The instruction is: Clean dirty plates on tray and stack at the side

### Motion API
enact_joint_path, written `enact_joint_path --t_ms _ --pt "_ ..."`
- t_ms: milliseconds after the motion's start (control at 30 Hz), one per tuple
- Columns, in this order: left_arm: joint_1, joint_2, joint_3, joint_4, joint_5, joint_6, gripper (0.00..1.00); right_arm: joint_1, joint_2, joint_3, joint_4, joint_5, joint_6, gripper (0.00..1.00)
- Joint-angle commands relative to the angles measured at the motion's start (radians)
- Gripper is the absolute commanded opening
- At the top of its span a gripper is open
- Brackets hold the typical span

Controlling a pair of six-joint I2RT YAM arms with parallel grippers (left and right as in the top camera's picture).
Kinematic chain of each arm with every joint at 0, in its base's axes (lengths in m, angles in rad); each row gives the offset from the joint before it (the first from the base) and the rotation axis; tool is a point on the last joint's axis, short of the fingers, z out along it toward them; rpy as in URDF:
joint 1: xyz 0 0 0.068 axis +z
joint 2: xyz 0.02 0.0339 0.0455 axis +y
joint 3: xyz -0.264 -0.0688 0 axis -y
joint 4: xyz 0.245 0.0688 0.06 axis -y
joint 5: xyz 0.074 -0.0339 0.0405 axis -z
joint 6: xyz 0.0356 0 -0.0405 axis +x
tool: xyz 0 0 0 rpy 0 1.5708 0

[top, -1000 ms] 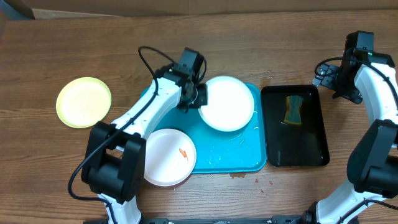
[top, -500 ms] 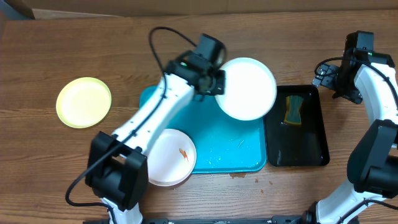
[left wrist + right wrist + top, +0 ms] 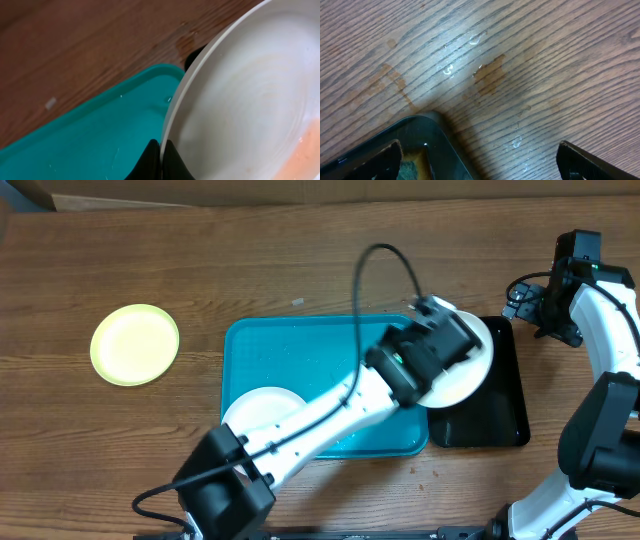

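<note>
My left gripper (image 3: 161, 150) is shut on the rim of a white plate (image 3: 240, 100), held tilted. In the overhead view this plate (image 3: 468, 370) hangs over the left end of the black tray (image 3: 508, 415). A second white plate (image 3: 262, 408) lies at the front left of the turquoise tray (image 3: 300, 345), partly under my left arm. A yellow-green plate (image 3: 134, 344) rests on the table far left. My right gripper (image 3: 480, 165) stands open over bare wood by the black tray's corner (image 3: 432, 140), holding nothing.
A yellow-green sponge (image 3: 412, 167) shows in the black tray at the edge of the right wrist view; from overhead the held plate covers it. Water drops and a brown stain (image 3: 490, 75) mark the wood. My left arm (image 3: 330, 415) stretches across the turquoise tray.
My left arm has lifted the white plate off the back of the turquoise tray and swung it right, over the black tray. The right arm has stayed still.
</note>
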Motion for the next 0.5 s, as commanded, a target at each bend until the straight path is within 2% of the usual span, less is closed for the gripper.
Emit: enact_joint_path --t_ms 0,467 --pt "-0.077 -0.032 0.03 0.032 -0.215 0.065 0.04 -0.002 -0.027 0.013 0.005 0.002 0.009 1.0" --pt "-0.26 -0.032 0.03 0.151 -0.502 0.301 0.04 -0.002 -0.027 0.013 0.005 0.002 0.008 1.0"
